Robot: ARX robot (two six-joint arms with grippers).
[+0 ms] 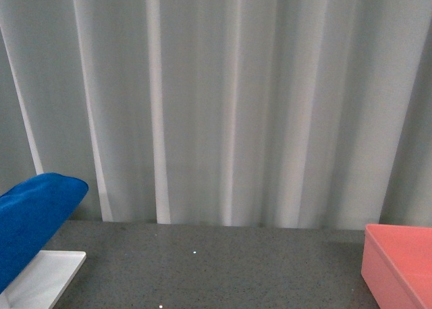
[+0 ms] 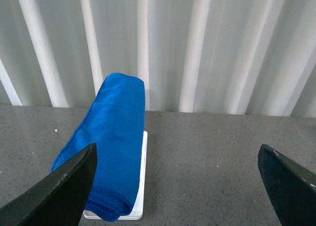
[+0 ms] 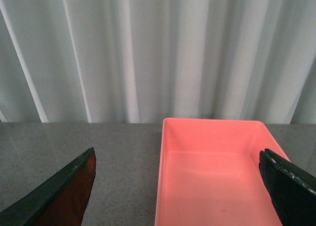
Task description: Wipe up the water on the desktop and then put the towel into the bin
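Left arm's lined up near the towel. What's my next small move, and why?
Probably ease the left gripper forward onto the blue towel: its fingers are open and empty, the towel lies ungrasped over the white rack, and the bin is empty.

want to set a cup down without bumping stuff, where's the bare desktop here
The desktop is bare across the wide middle stretch, bordered by the white rack base with the blue towel on one side, the bin on the other and the curtain behind. Crowded only at those two edges.
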